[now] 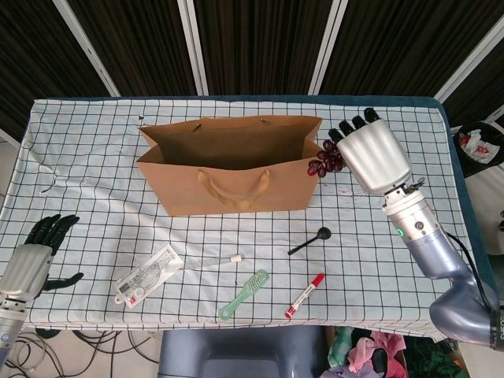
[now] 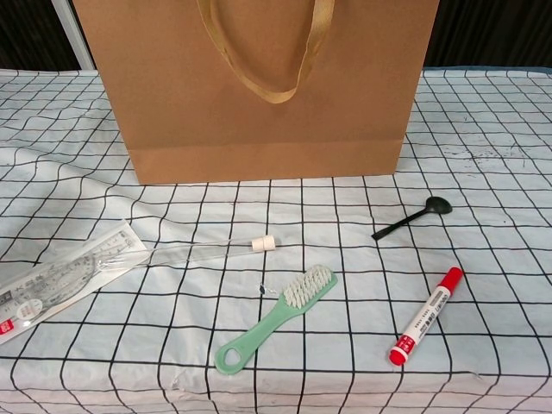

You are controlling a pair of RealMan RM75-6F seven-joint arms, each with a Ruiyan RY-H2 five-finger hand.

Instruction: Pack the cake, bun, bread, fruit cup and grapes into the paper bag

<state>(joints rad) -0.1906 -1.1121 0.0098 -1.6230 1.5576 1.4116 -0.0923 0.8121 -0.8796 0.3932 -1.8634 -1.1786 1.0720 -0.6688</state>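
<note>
An open brown paper bag (image 1: pixel 232 175) stands upright on the checked tablecloth, and its front fills the top of the chest view (image 2: pixel 259 86). My right hand (image 1: pixel 375 156) is raised at the bag's right end, level with its rim, and grips a bunch of dark red grapes (image 1: pixel 325 160) that hangs just outside the rim's right corner. My left hand (image 1: pixel 35 256) rests low at the table's front left corner, fingers apart, holding nothing. The bag's inside is hidden only from the chest view. Neither hand shows in the chest view.
In front of the bag lie a black spoon (image 1: pixel 309 240), a red marker (image 1: pixel 305 294), a green brush (image 1: pixel 244 294), a thin clear tube with a white cap (image 1: pixel 213 261) and a packaged ruler set (image 1: pixel 148 273). The table's front edge runs just past them.
</note>
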